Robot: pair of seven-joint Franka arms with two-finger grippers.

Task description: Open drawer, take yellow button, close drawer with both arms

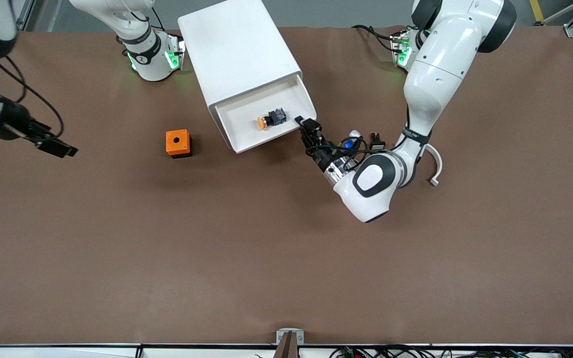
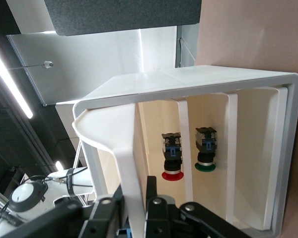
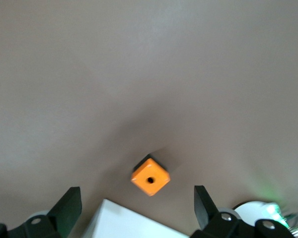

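Brown table (image 1: 266, 258) across the front view, white cabinet (image 1: 237, 54) near the bases. Top drawer (image 1: 246, 141) pulled out; button (image 1: 265, 122) lying inside on its floor. Left gripper (image 1: 305, 127) at the drawer's front corner toward the left arm's end. Orange cube (image 1: 178, 143) beside the drawer, toward the right arm's end.

Left wrist view: fingers (image 2: 154, 191) clamped on the drawer's front wall (image 2: 126, 168).

Right wrist view: right gripper (image 3: 136, 206) spread wide, high over the cube (image 3: 150, 175), moving toward it.
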